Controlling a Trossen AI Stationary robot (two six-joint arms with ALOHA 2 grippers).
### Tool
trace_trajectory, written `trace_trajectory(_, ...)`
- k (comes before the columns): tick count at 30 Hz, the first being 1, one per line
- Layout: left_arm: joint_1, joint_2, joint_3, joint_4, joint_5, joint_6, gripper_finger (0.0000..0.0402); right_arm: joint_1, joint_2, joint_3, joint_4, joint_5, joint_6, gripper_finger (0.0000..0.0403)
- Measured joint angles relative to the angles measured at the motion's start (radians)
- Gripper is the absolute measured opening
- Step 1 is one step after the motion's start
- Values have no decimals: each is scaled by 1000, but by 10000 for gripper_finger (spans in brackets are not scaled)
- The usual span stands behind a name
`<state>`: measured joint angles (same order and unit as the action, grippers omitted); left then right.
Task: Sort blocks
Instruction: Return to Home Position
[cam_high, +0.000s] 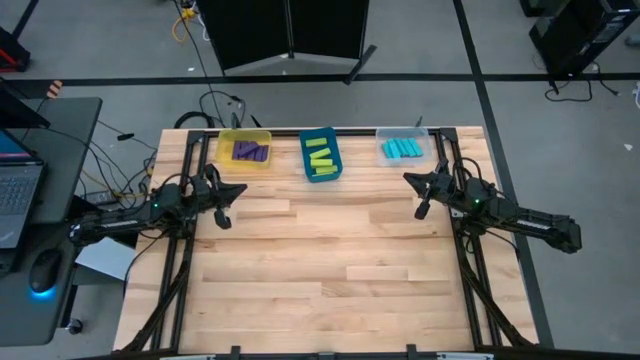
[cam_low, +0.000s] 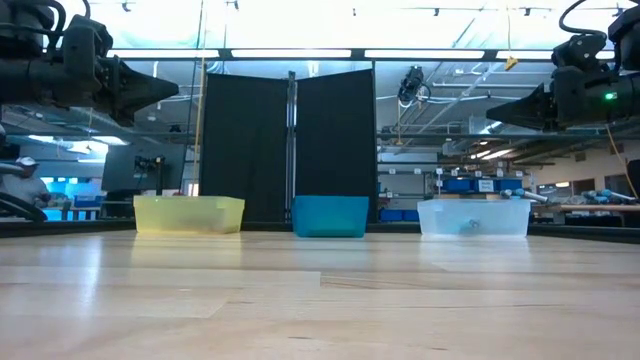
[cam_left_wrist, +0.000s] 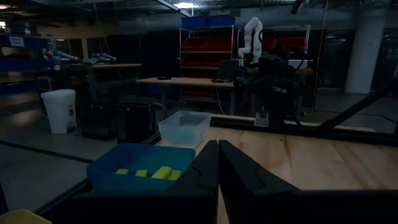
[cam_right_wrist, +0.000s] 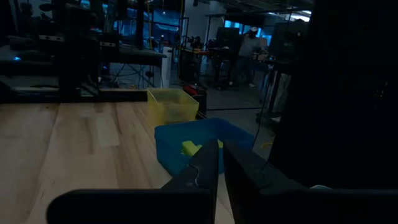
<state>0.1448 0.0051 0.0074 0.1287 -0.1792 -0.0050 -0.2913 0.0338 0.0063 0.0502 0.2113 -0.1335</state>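
Parking both arms now the sorting looks done

The table (cam_high: 320, 270) carries three bins along its far edge: the yellow bin (cam_high: 222, 150), the blue bin (cam_high: 303, 155) and the clear bin (cam_high: 380, 150). The left arm (cam_high: 130, 220) and right arm (cam_high: 520, 215) hang raised over opposite sides, well apart. The left gripper (cam_left_wrist: 217, 163) and right gripper (cam_right_wrist: 220, 155) each have fingers pressed together on nothing. Purple blocks (cam_high: 252, 152) lie in the yellow bin, green blocks (cam_high: 320, 158) in the blue, cyan blocks (cam_high: 401, 150) in the clear. To go home well, keep both arms high, clear of the bin rims, and move slowly
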Motion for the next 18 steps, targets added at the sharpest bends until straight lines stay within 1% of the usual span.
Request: trace_trajectory(18,0,0,0,0,0,0,15,0,0,0,0,0,0,36)
